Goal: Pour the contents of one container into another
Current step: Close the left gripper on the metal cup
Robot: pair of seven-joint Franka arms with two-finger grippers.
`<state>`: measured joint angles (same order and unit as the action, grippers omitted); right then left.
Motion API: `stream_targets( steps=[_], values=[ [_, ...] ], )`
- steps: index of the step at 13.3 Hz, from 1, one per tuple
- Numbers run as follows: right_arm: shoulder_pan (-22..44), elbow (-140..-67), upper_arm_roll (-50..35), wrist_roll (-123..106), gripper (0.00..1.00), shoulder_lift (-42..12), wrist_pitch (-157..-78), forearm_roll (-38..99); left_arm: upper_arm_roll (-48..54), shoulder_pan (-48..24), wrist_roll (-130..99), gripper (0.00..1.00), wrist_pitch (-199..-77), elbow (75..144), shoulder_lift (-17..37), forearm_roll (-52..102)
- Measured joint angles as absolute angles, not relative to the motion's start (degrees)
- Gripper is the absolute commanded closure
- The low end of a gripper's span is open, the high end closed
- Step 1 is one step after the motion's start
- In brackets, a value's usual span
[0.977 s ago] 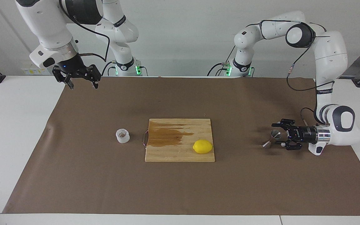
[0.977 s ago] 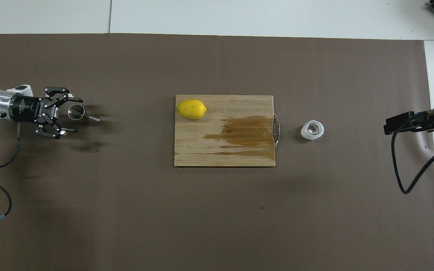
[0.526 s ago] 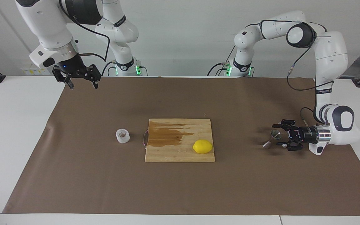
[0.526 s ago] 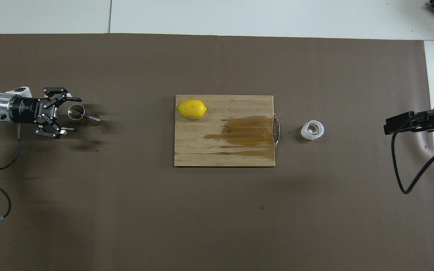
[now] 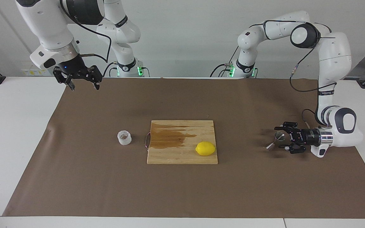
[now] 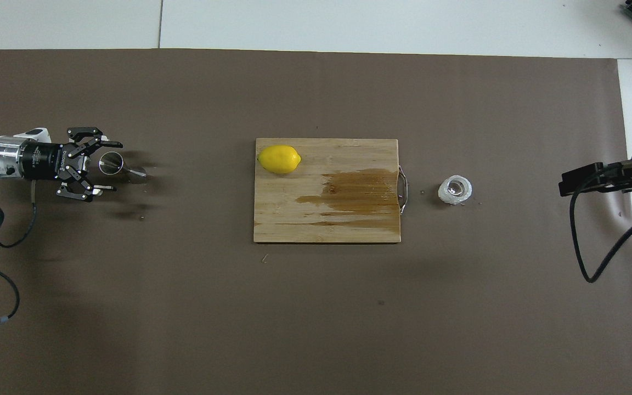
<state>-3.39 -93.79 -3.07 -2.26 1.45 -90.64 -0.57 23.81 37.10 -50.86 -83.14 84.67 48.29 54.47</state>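
Stemmed glass sits on the brown mat (image 5: 106, 190) at our left arm's end of the table, upright on its foot, its mouth facing up. That gripper comes in low and sideways, fingers apart, bracketing the glass without pinching it, so it looks staged for a side grasp, not holding yet. We'd want it to stay upright, since it's the receiver. Cutting board (image 5: 182, 141) sits mid-table with a brown wet stain on the half toward our right arm's end and a lemon (image 5: 205, 148) on the corner toward the glass. Cup (image 5: 124, 137), squat, ribbed, brownish inside, stands upright on the mat just off the board's handle (image 5: 147, 141) end, well apart from the glass. Right gripper (image 5: 82, 83) waits raised over the mat's edge near its own base, fingers apart, nothing in them, well short of the cup. Our read: nothing poured yet, both containers ungrasped, and they need bringing together
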Motion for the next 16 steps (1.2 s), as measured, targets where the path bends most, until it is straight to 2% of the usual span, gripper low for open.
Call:
stream_targets(
  steps=[1,8,10,16],
  values=[
    [-3.39,-93.79,-3.07,-2.26,0.00,1.45,-90.64,-0.57,23.86,37.10,-50.86,0.09,-83.20,84.79,48.29,54.54],
    [-3.39,-93.79,-3.07,-2.26,0.00,1.45,-90.64,-0.57,23.91,37.29,-50.58,0.10,-83.26,85.21,48.29,54.65],
    [-3.39,-93.79,-3.07,-2.26,0.00,1.45,-90.64,-0.57,23.92,37.68,-50.57,0.18,-83.26,85.39,48.29,54.65],
    [-3.39,-93.79,-3.07,-2.26,0.00,1.45,-90.64,-0.57,24.21,38.01,-50.48,0.22,-83.26,85.64,48.29,54.66]
  ],
)
